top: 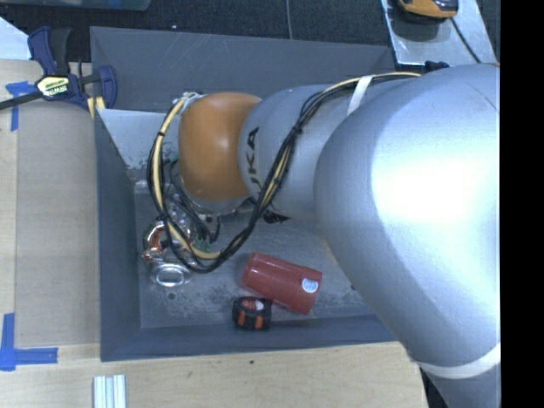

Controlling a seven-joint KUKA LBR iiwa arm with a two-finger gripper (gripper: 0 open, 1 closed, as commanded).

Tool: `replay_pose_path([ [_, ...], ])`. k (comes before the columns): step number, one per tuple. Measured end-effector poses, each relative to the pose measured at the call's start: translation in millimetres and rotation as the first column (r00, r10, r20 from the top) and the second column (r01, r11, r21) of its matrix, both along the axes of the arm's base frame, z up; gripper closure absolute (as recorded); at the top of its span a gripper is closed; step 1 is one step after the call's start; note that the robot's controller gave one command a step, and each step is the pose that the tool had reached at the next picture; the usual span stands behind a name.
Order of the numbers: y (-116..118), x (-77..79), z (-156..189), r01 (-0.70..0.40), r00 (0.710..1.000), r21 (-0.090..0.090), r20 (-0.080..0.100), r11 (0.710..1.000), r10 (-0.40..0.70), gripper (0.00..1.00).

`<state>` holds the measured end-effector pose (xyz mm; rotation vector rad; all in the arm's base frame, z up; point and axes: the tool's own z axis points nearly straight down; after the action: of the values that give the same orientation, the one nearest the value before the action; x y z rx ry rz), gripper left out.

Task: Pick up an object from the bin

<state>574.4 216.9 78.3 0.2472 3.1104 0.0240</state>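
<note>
Nearest, a small black-and-orange block (252, 314) is being seen on the grey metal floor of the bin (119, 313), just beside a smooth red cylinder (276, 280) lying on its side with a pale end cap. Further left, a shiny ring (170, 274) and a coppery tangle (155, 240) are being crowded by the wrist's cables (161, 155). The arm (408, 219) is being held low, its rounded orange cover (212, 147) pointed down over them. The fingers are being hidden beneath it; spread or pressed together cannot be told.
</note>
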Motion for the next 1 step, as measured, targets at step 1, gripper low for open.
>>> replay_pose_path([
  [1, -1.2, -1.3, 15.1, 0.000, 1.000, -0.002, -0.003, 1.000, 0.000, 1.00],
])
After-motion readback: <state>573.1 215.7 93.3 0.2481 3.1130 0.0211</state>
